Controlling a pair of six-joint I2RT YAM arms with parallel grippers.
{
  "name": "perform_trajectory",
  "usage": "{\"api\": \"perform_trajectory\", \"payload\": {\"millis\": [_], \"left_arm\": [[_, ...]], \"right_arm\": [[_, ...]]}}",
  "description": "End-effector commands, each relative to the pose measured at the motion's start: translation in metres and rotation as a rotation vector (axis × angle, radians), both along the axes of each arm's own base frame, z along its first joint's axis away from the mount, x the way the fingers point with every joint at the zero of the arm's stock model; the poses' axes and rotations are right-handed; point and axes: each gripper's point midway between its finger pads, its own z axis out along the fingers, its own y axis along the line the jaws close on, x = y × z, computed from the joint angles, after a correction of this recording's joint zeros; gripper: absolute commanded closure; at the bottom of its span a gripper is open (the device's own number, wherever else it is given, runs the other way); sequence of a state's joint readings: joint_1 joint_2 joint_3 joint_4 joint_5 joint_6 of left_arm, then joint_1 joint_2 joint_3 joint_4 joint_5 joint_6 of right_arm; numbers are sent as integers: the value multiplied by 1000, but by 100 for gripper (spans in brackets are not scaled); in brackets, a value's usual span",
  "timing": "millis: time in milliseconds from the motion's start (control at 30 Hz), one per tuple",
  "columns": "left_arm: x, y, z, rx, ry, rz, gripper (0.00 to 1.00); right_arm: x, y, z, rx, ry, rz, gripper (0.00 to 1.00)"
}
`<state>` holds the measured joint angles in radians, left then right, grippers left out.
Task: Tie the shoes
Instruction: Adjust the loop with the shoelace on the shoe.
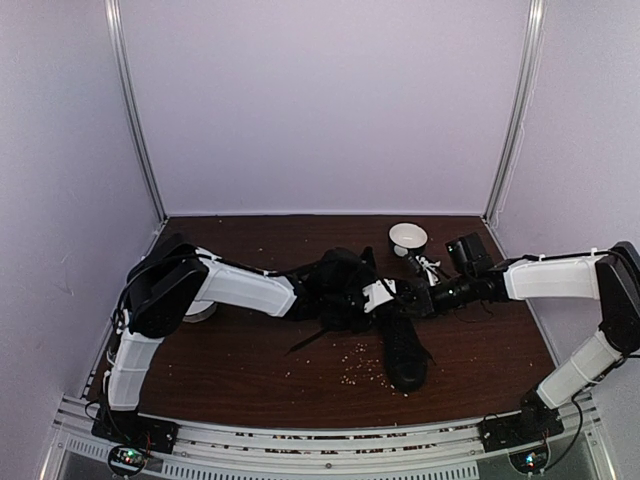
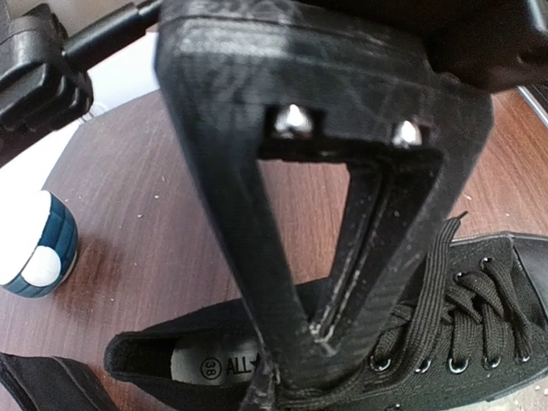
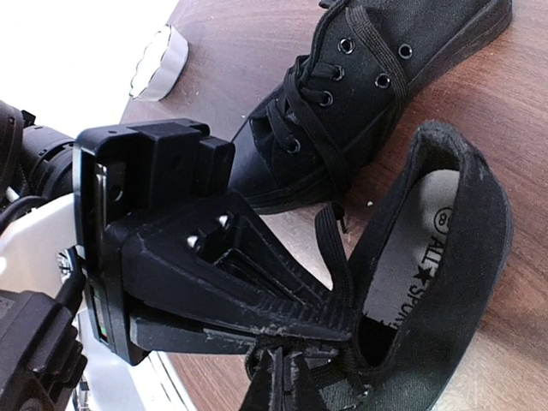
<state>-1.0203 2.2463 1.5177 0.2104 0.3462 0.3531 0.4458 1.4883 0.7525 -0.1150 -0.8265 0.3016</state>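
**Tight spot — easy to slip, snag or bump**

The brown table (image 1: 240, 365) holds both black shoes in its middle. The front shoe (image 1: 405, 352) points at the near edge. The back shoe (image 1: 338, 283) lies just beside it, partly under the left arm (image 1: 250, 287). Nothing pins either shoe down, so a hard pull could drag one along or tip it over.

The left gripper (image 2: 276, 377) is shut, with its tip right at a shoe's mouth. The right gripper (image 3: 278, 384) is shut too, and sits just beside it. I cannot tell if either one has a lace pinched. If not, a pull would bring nothing along. The two are so close that they could bump each other.

The laces (image 2: 462, 300) are thin and black on black — easy to miss and easy to lose. One loose lace (image 3: 336, 248) hangs by the open shoe mouth and could catch on a finger.

A white bowl (image 1: 408, 238) stands near the right arm (image 1: 550, 278). A wide swing could knock it. Little crumbs (image 1: 352, 362) lie by the front shoe and could get swept about.
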Motion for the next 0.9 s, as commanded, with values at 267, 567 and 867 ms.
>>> {"api": "perform_trajectory", "payload": {"millis": [267, 567, 867], "left_arm": [[5, -2, 30, -62, -147, 23, 95], [5, -8, 37, -115, -128, 23, 100], [5, -17, 37, -140, -99, 13, 100]], "right_arm": [[6, -21, 10, -43, -67, -42, 100], [1, -7, 8, 14, -45, 14, 92], [-1, 1, 3, 30, -38, 35, 90]]}}
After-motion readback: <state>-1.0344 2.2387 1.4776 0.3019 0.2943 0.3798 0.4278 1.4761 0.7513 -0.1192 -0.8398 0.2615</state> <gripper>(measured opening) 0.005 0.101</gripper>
